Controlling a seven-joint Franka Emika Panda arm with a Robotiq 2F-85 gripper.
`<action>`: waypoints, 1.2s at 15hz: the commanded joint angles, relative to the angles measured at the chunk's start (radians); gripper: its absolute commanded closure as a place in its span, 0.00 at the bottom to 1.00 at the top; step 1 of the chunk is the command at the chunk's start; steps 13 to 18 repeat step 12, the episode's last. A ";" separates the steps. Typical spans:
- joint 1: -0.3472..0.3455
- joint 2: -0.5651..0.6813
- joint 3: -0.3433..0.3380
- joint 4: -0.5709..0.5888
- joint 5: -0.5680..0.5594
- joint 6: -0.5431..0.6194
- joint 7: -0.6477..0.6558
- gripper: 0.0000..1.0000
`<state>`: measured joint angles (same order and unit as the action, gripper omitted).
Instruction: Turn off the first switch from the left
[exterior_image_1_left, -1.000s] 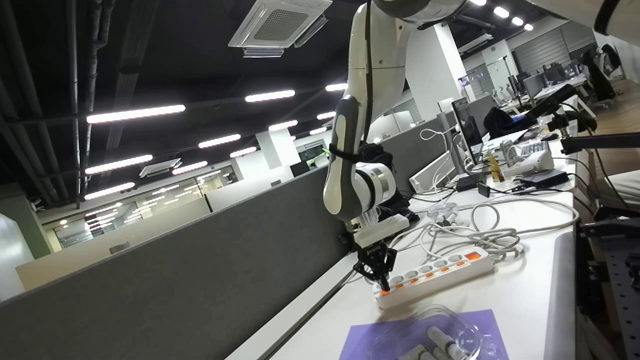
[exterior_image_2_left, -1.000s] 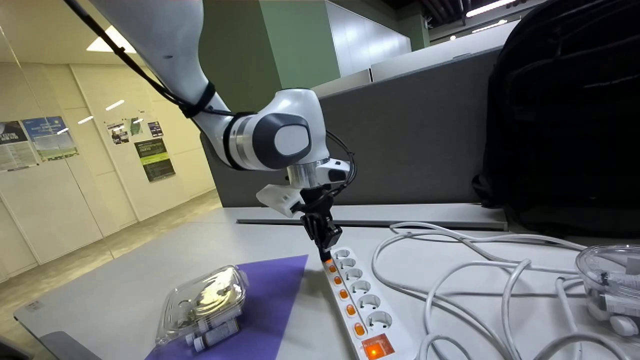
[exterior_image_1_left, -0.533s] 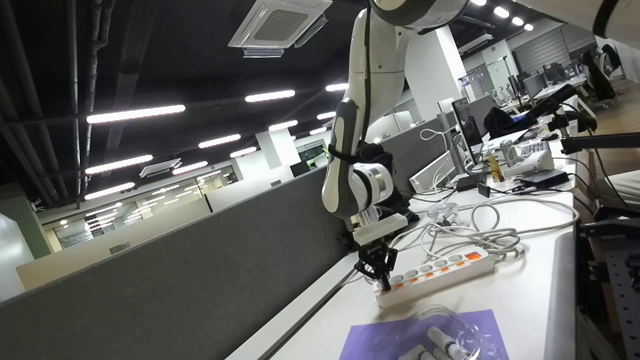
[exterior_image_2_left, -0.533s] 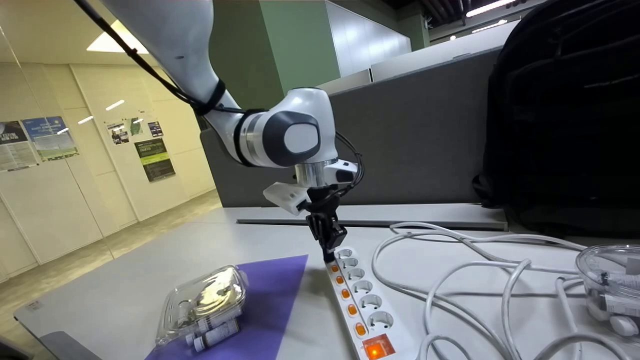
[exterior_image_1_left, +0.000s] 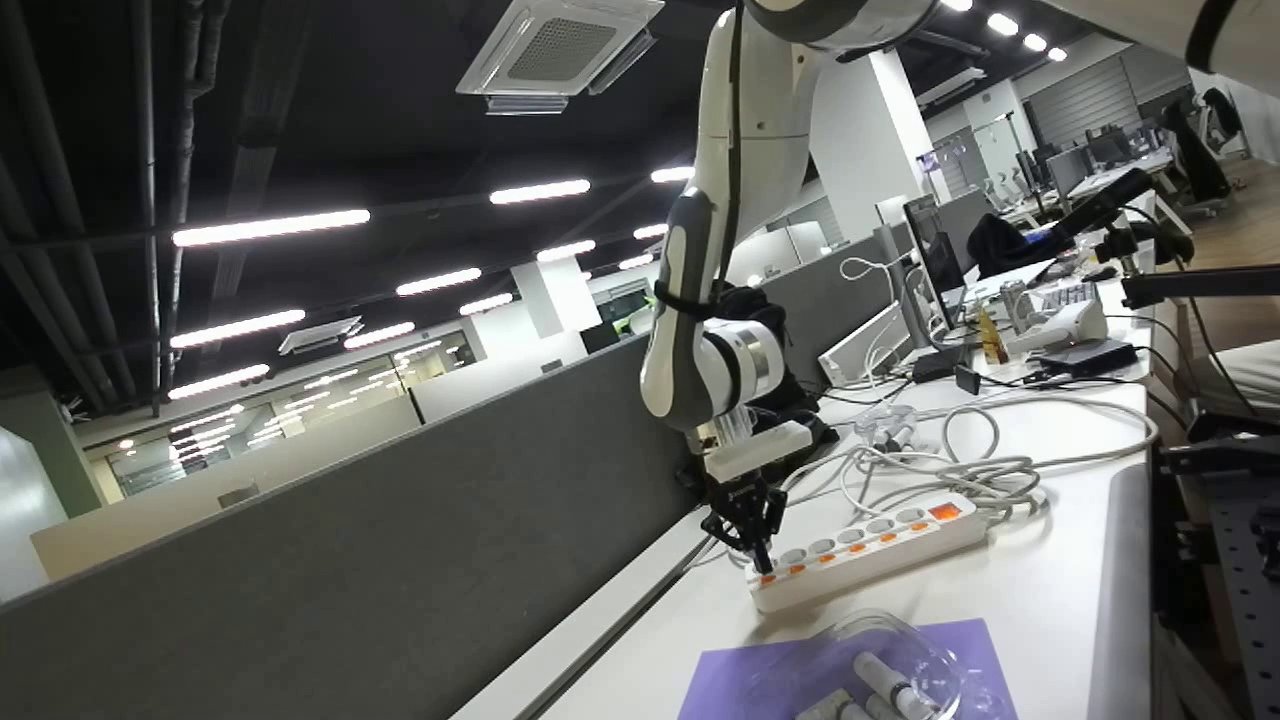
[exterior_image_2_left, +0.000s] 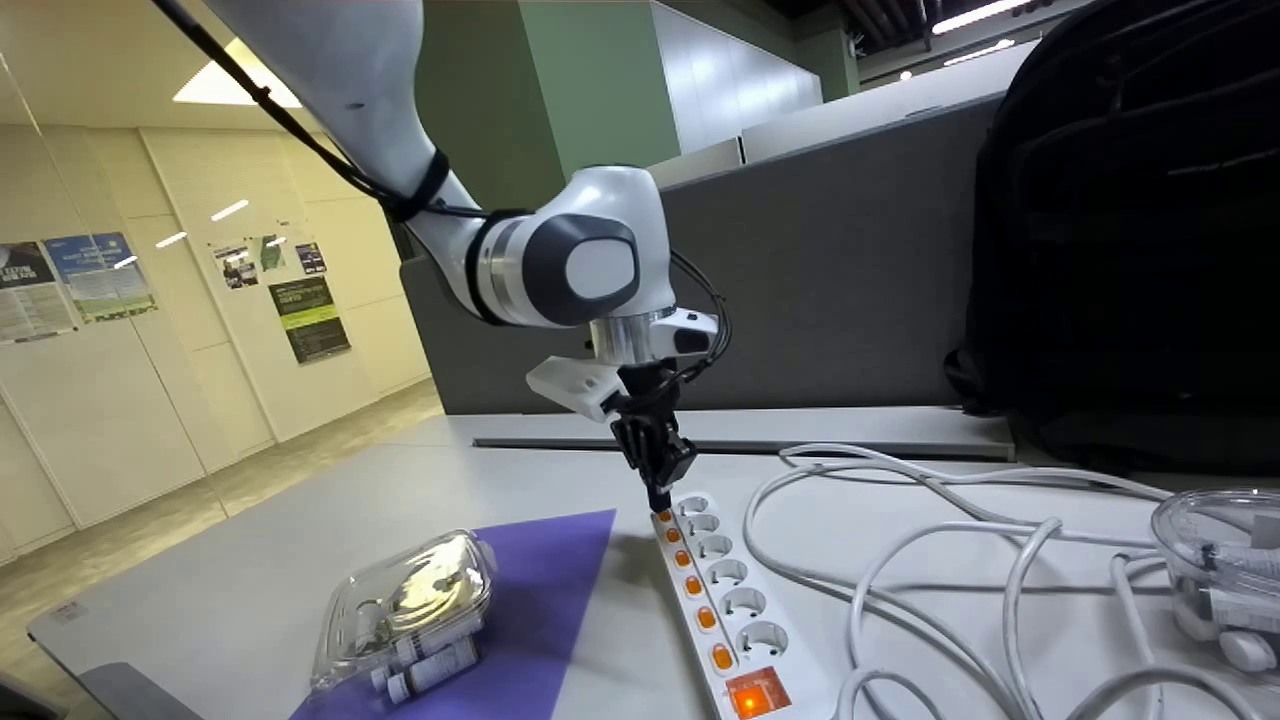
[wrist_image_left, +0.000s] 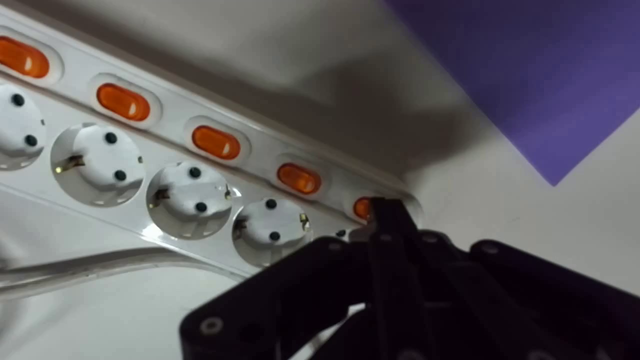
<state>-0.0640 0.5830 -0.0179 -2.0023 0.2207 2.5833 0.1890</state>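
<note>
A long white power strip (exterior_image_1_left: 870, 582) lies on the table; it also shows in the exterior view (exterior_image_2_left: 800, 682) and the wrist view (wrist_image_left: 173, 117). It carries a row of small orange rocker buttons. The first switch (wrist_image_left: 361, 208) is the endmost one, partly covered by my fingertip in the wrist view; it also shows in both exterior views (exterior_image_1_left: 767, 579) (exterior_image_2_left: 665, 516). My gripper (wrist_image_left: 389, 202) is shut and empty. Its fingertips (exterior_image_2_left: 660, 503) point down just above this switch, at the strip's end (exterior_image_1_left: 764, 566). I cannot tell if they touch it or which way the rocker is tipped.
A larger lit orange switch (exterior_image_2_left: 757, 692) sits at the strip's far end. Several sockets line the strip. White cables (exterior_image_2_left: 900, 610) coil beside it. A purple sheet (exterior_image_2_left: 545, 590) with a clear plastic box (exterior_image_2_left: 405, 610) lies nearby. A grey partition (exterior_image_1_left: 450, 520) stands behind.
The fingertips shifted slightly along the strip's end, then rose a little over the last half second. The first switch, hidden behind the tip half a second ago, shows again beneath it.
</note>
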 joint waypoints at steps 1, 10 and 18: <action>0.021 -0.152 -0.006 -0.136 0.000 0.043 0.007 0.70; 0.035 -0.465 -0.031 -0.386 0.011 -0.017 0.124 0.11; 0.033 -0.520 -0.044 -0.442 -0.005 0.006 0.178 0.01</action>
